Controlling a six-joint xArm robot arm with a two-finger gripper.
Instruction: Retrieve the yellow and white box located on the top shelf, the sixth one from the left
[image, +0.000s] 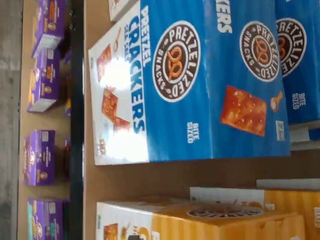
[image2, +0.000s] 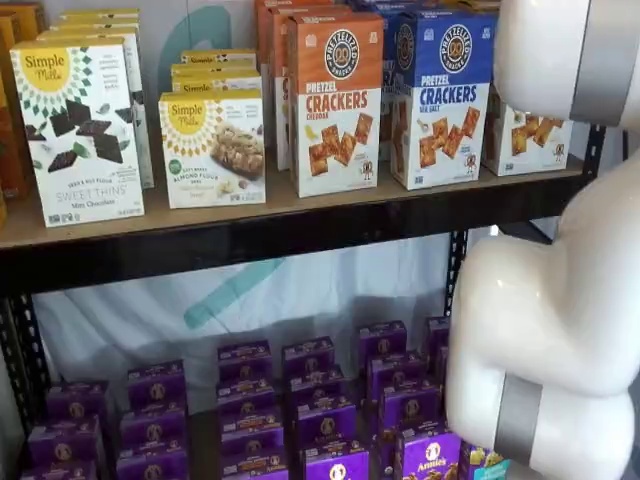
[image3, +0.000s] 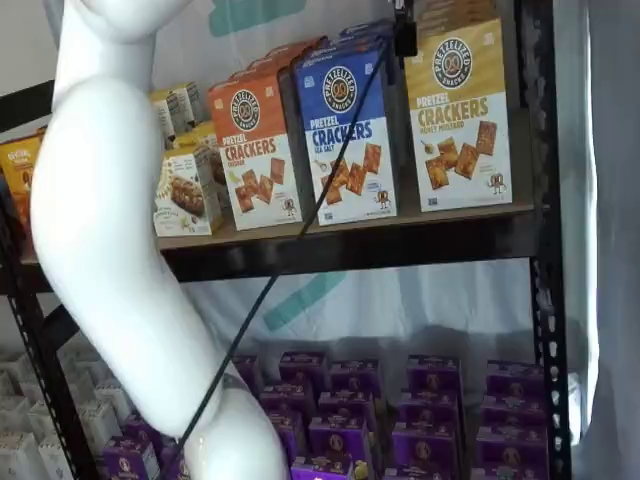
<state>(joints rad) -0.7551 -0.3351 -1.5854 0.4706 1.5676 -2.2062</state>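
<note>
Yellow and white box (image3: 460, 118) stands upright at the right end of the top shelf (image3: 400, 240), just beside the blue box (image3: 345, 135) and orange box (image3: 258, 150). Purple boxes (image3: 430, 400) fill the lower level. Gripper fingers are visible; jaws stand fully apart, holding nothing visible.

yellow box (image3: 463, 115) on top shelf (image3: 400, 240), right end; blue box (image3: 347, 135) just left of it; purple boxes (image3: 430, 405) on shelf below

place: shop-style shelving mock-up | evidence: black metal rack (image3: 541, 250); cracker boxes (image2: 336, 104) in rows; purple boxes (image3: 430, 378) stocked below
</note>
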